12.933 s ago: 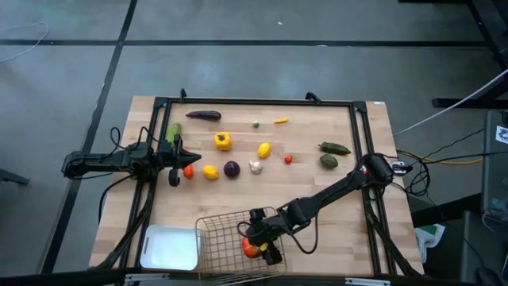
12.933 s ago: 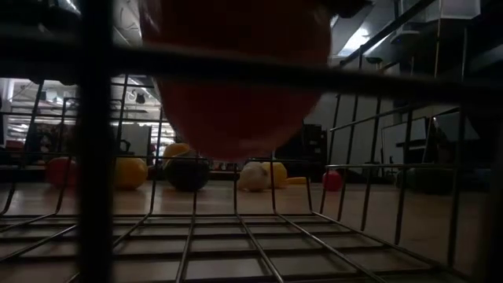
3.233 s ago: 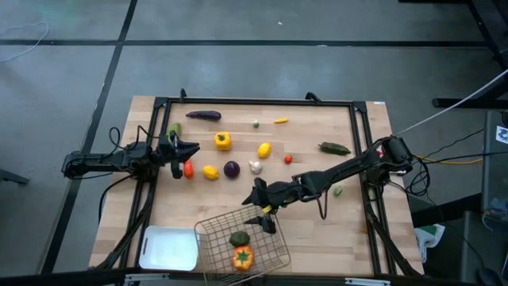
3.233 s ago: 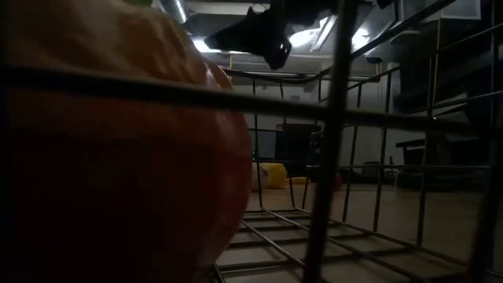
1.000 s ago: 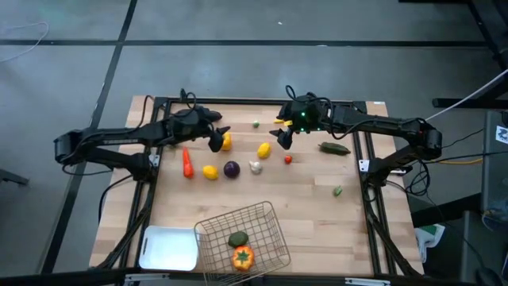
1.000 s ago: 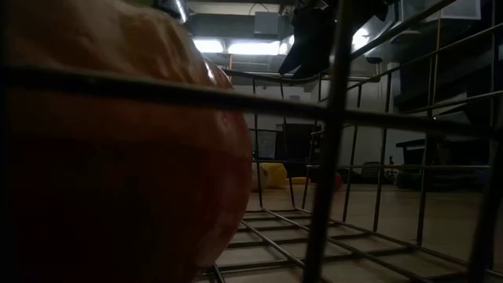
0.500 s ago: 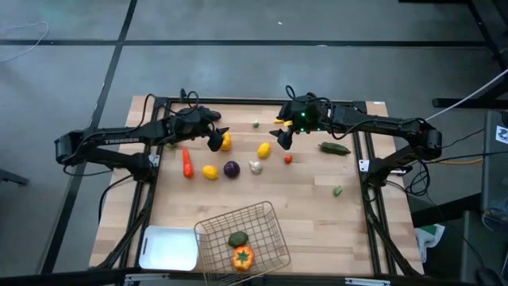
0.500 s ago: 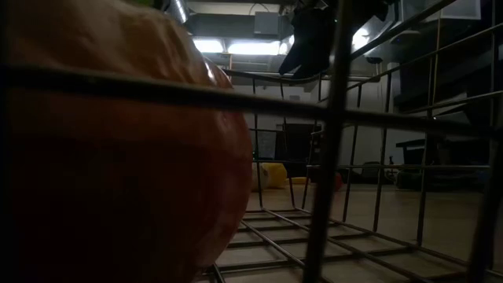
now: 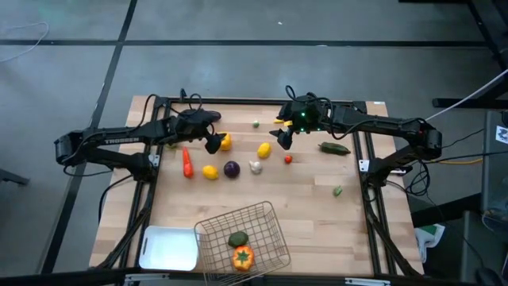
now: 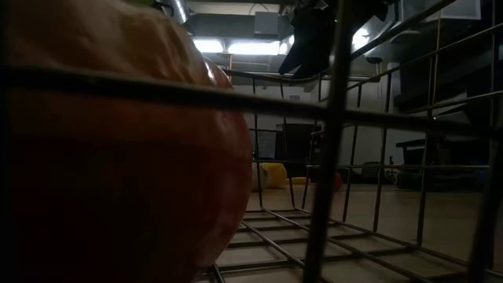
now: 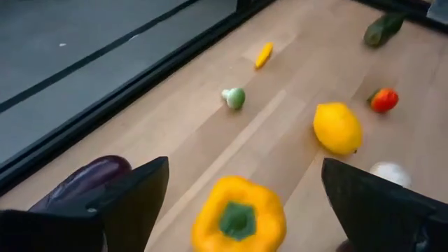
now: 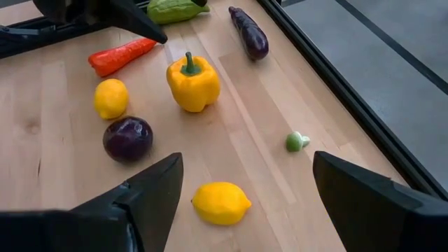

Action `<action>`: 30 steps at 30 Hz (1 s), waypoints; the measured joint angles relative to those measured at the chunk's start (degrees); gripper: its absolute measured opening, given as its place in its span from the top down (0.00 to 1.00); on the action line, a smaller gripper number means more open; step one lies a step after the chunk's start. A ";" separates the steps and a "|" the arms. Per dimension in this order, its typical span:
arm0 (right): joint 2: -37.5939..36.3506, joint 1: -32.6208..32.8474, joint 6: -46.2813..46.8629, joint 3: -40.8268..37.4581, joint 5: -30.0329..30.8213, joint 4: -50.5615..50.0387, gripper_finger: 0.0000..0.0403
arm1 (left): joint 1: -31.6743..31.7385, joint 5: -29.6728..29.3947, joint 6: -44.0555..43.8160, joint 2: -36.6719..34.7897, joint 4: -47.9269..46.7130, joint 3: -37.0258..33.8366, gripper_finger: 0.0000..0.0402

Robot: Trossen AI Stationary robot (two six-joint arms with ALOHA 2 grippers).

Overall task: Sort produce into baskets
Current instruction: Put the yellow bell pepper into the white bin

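High view: left gripper [image 9: 212, 141], fingers spread, has edged closer over the yellow pepper [image 9: 225, 141] since a moment ago; right gripper [image 9: 282, 136] stays open beside the lemon [image 9: 263, 149].

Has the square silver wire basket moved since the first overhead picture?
Yes. The square silver wire basket has turned and shifted slightly away from the white rounded tray, toward the table's right side.

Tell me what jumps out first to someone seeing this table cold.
Both arms reach over the table's far side: the left gripper, open, hangs by the yellow pepper, and the right gripper, open, hangs near a lemon. Near the front edge, the wire basket holds an orange pepper and a green piece.
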 joint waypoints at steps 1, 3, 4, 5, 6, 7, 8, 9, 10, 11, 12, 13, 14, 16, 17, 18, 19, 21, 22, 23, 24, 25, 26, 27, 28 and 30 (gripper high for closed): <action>-0.01 0.00 0.00 0.00 0.00 0.00 0.22 | 0.01 0.00 1.19 0.00 -0.89 0.00 0.07; 0.00 0.00 0.00 0.00 0.00 0.00 0.22 | 0.11 0.19 3.33 0.00 -3.23 0.00 0.07; 0.00 0.00 0.00 0.00 0.00 0.00 0.22 | 0.11 0.79 4.41 0.01 -4.39 0.00 0.07; 0.00 0.00 0.00 0.00 0.00 0.00 0.22 | 0.11 1.54 5.76 0.17 -5.35 0.00 0.07; 0.00 0.00 0.00 0.00 0.00 0.00 0.22 | 0.11 2.08 7.46 0.37 -6.04 0.00 0.07; 0.00 0.00 0.00 0.00 0.00 0.02 0.22 | 0.11 2.46 9.24 0.56 -6.65 0.00 0.07; 0.00 0.00 0.00 0.00 0.00 -0.02 0.22 | 0.11 2.84 10.98 0.91 -6.85 0.00 0.07; 0.00 0.00 0.00 0.00 0.00 0.00 0.22 | 0.11 3.23 12.77 1.32 -6.58 0.00 0.07; 0.00 0.00 0.00 0.00 0.00 0.00 0.22 | 0.11 3.55 14.53 1.85 -6.54 0.00 0.07; 0.00 0.00 0.01 0.00 -0.01 0.02 0.22 | 0.11 3.92 16.17 2.48 -6.56 0.00 0.07; 0.00 0.00 0.00 0.00 0.00 0.03 0.22 | 0.11 4.62 17.59 3.18 -6.54 0.00 0.07; 0.00 0.00 0.00 0.00 -0.01 0.00 0.22 | 0.11 5.34 18.72 4.00 -6.38 0.00 0.07; 0.00 0.00 0.00 0.00 0.00 0.02 0.22 | 0.11 6.27 19.73 4.73 -5.97 0.00 0.07; 0.00 0.00 0.00 0.00 0.00 0.00 0.22 | 0.11 6.99 20.84 6.26 -5.18 0.00 0.07; 0.00 0.00 0.00 0.00 0.00 0.02 0.22 | 0.11 7.10 20.97 6.94 -4.50 0.00 0.07; 0.00 0.00 0.00 0.00 -0.01 0.01 0.22 | 0.11 7.09 21.09 7.55 -4.08 0.00 0.07; 0.01 0.00 0.00 0.00 0.00 0.01 0.22 | 0.14 7.09 21.41 8.12 -3.78 0.00 0.07; 0.02 0.00 0.00 0.00 0.00 0.02 0.22 | 0.29 7.10 22.66 8.90 -3.30 0.00 0.07; 0.02 0.00 0.00 0.00 0.00 0.02 0.22 | 0.43 7.13 23.13 9.20 -3.07 0.00 0.07; 0.02 0.00 0.00 0.00 0.00 0.02 0.22 | 0.66 7.19 23.33 9.54 -2.88 0.00 0.07; 0.02 0.00 0.00 0.00 0.00 0.02 0.22 | 1.03 7.35 23.37 9.79 -2.87 0.00 0.07; 0.02 0.00 0.00 0.00 0.00 0.02 0.22 | 1.36 7.39 23.39 10.00 -2.89 0.00 0.07; 0.02 0.00 0.01 0.00 0.00 0.00 0.22 | 1.65 7.43 23.41 10.16 -2.70 0.00 0.07; 0.02 0.00 0.02 0.00 0.00 0.02 0.22 | 1.94 7.47 23.39 10.32 -2.10 0.00 0.07; 0.02 0.00 0.00 0.00 0.00 0.02 0.22 | 2.26 7.50 23.42 10.40 -1.51 0.00 0.07; 0.02 0.00 0.00 0.00 0.00 0.02 0.22 | 2.84 7.97 24.40 10.40 -0.55 0.00 0.07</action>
